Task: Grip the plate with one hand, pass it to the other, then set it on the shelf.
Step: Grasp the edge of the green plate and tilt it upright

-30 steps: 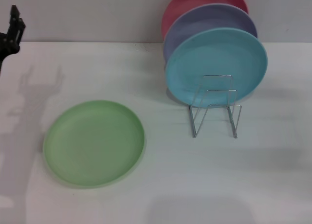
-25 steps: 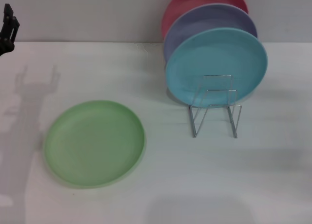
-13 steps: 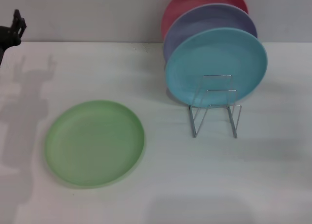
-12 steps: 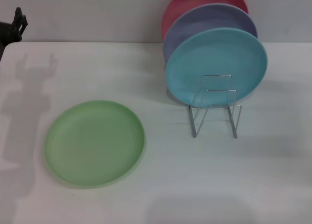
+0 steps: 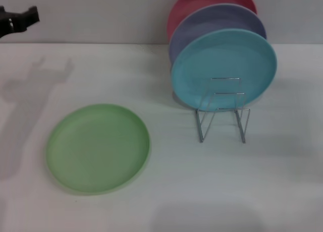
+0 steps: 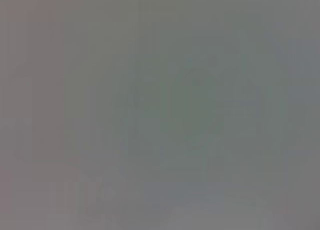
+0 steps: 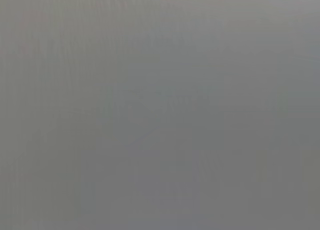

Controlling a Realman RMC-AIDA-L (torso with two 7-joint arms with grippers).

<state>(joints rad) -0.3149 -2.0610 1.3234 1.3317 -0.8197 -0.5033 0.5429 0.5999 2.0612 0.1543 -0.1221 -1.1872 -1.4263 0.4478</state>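
Note:
The light-green plate (image 5: pixel 98 148) lies flat on the white table (image 5: pixel 166 191) at the front left in the head view. The silver wire rack (image 5: pixel 222 111) stands to its right, with empty loops at its front. My left gripper (image 5: pixel 20 19) shows only as a dark tip at the far left edge, high above the table's back and well away from the plate. My right gripper is out of view. Both wrist views show only plain grey.
A turquoise-blue plate (image 5: pixel 224 68), a lavender plate (image 5: pixel 212 20) and a pink plate (image 5: pixel 202 0) stand upright in the rack, one behind the other. A grey wall (image 5: pixel 101 15) runs behind the table.
My left gripper has shifted at the far left edge, sinking a little and turning so its dark tip now points right. Its shadow on the table has moved. The plate has not moved.

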